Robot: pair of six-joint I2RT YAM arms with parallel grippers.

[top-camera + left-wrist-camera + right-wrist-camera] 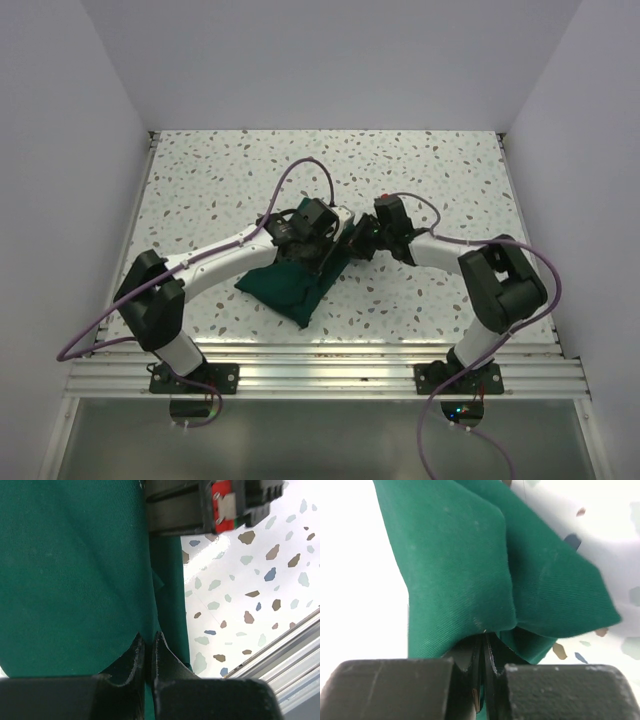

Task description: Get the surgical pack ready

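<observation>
The surgical pack (285, 288) is a dark green cloth bundle lying on the speckled table in front of the left arm. One corner of it is lifted toward the middle, where both grippers meet. My left gripper (322, 252) is shut on a fold of the cloth; in the left wrist view the green cloth (75, 570) fills the left side and the left gripper (148, 642) pinches its edge. My right gripper (356, 243) is shut on the same cloth; in the right wrist view the green cloth (455, 555) bunches out of the right gripper (485, 642). The right gripper's black and red body (215, 505) sits just beyond the left gripper.
The white speckled table top (420, 180) extends behind and to both sides of the cloth. An aluminium rail (320, 370) runs along the near edge and also shows in the left wrist view as a rail (290, 655). Plain walls enclose the table on three sides.
</observation>
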